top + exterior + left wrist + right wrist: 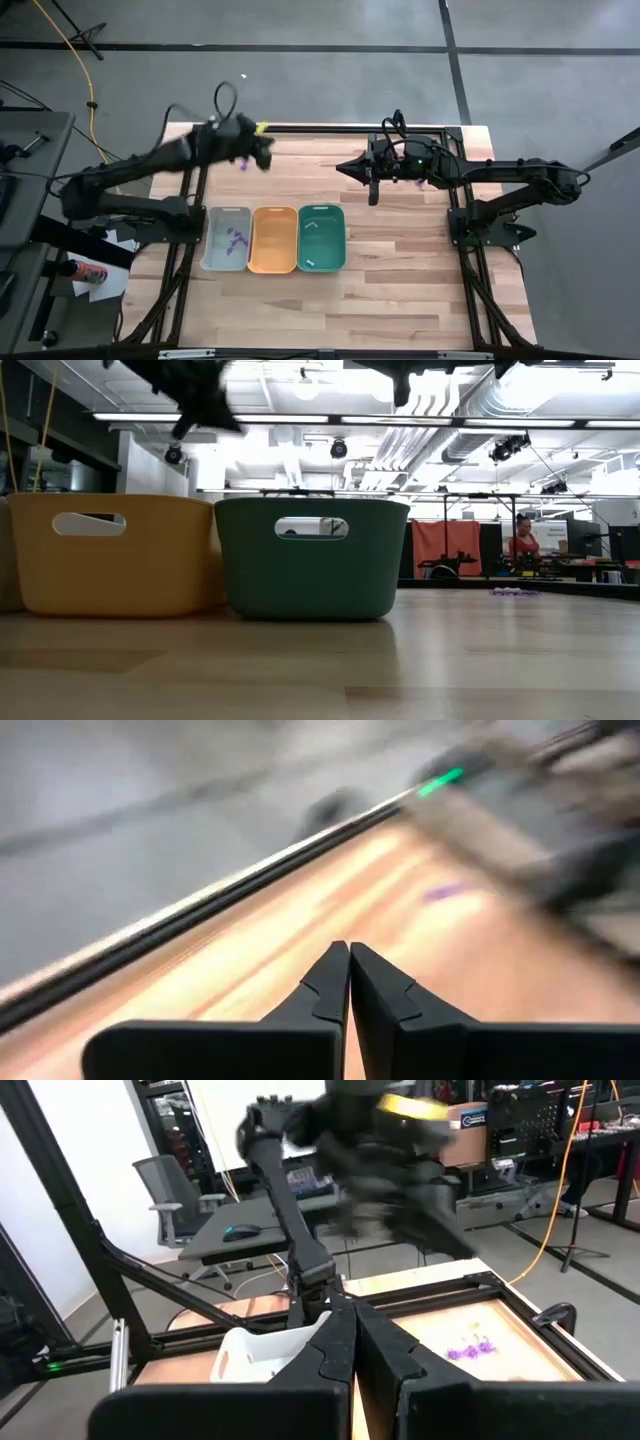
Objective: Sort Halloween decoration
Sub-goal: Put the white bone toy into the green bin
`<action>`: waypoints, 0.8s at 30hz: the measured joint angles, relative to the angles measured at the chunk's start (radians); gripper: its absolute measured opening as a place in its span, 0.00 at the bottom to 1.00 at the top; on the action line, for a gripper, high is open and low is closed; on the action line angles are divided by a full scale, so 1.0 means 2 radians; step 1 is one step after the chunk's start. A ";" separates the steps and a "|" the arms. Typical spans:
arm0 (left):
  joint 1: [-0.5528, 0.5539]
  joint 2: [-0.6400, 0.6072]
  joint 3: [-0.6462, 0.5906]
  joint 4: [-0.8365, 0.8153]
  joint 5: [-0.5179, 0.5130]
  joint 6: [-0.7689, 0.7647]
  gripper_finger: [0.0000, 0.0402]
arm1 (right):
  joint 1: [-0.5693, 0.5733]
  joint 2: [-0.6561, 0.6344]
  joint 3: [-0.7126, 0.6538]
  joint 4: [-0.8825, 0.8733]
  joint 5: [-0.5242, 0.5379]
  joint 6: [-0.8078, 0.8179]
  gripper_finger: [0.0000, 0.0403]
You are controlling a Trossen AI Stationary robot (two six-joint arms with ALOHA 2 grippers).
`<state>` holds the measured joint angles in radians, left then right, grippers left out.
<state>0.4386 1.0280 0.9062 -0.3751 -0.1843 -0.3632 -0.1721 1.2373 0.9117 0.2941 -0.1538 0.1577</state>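
Trays sit in a row near the middle of the wooden table. Going from left to right, first comes the left gripper, up in the air over the far side of the table, past the trays. It looks smeared in the high view, so its tip is hard to make out there. Its own wrist view shows the two dark fingers pressed together with nothing between them. A small purple piece shows just beside it on the wood, but it is too tiny and fuzzy to tell its shape. Next comes the grey tray, with a few purple pieces lying inside. The orange tray touches it, and it is empty. The teal tray comes after, with two white sticks in it. From the low view the tall tray walls hide everything inside them. Farther right is the right gripper, also in the air over the far part of the table, its fingers shut tight and holding nothing. More purple pieces lie on the wood by the right arm, partly hidden under it.
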 joint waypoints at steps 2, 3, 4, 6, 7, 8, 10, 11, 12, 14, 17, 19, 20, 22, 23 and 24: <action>0.066 0.037 0.036 -0.094 -0.005 0.015 0.02 | -0.003 0.000 0.000 -0.006 0.000 0.000 0.00; 0.095 0.055 0.047 -0.126 -0.006 0.027 0.03 | -0.003 0.000 0.000 -0.009 0.000 0.000 0.00; 0.122 0.071 0.052 -0.146 -0.006 0.036 0.05 | -0.003 0.000 0.000 -0.013 0.000 0.000 0.00; 0.167 0.098 0.054 -0.165 -0.004 0.036 0.09 | -0.003 0.000 0.000 -0.020 0.000 0.000 0.00; 0.187 0.111 0.051 -0.170 -0.004 0.029 0.11 | -0.003 0.000 0.000 -0.025 0.000 0.000 0.00; 0.205 0.124 0.046 -0.174 -0.004 0.018 0.14 | -0.003 0.000 0.000 -0.029 0.000 0.001 0.00; 0.232 0.149 0.035 -0.179 -0.004 -0.010 0.20 | -0.002 0.000 0.000 -0.036 0.000 0.000 0.00; 0.244 0.162 0.031 -0.182 -0.004 -0.020 0.22 | -0.002 0.000 0.000 -0.039 0.000 0.000 0.00; 0.254 0.172 0.026 -0.181 -0.004 -0.029 0.25 | -0.002 0.000 0.000 -0.041 0.000 0.000 0.00; 0.268 0.193 0.015 -0.180 -0.002 -0.045 0.31 | -0.002 0.000 0.000 -0.044 0.000 0.000 0.00; 0.282 0.221 0.003 -0.169 -0.001 -0.063 0.37 | -0.002 0.000 0.000 -0.048 0.000 0.000 0.00; 0.288 0.240 0.001 -0.165 -0.001 -0.073 0.40 | -0.002 0.000 0.000 -0.049 0.000 0.000 0.00; 0.289 0.249 0.001 -0.163 -0.001 -0.076 0.41 | -0.002 0.000 0.000 -0.052 0.000 -0.001 0.00; 0.292 0.270 0.000 -0.155 -0.004 -0.079 0.43 | -0.002 0.000 0.000 -0.056 0.000 -0.004 0.00; 0.292 0.278 0.000 -0.150 -0.009 -0.080 0.43 | -0.002 0.000 0.000 -0.058 0.000 -0.004 0.00; 0.291 0.285 0.002 -0.150 -0.023 -0.087 0.43 | -0.002 0.000 0.000 -0.060 0.000 -0.004 0.00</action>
<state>1.0196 1.5973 0.9106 -0.6754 -0.2302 -0.5368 -0.1764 1.2373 0.9112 0.1747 -0.1533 0.1492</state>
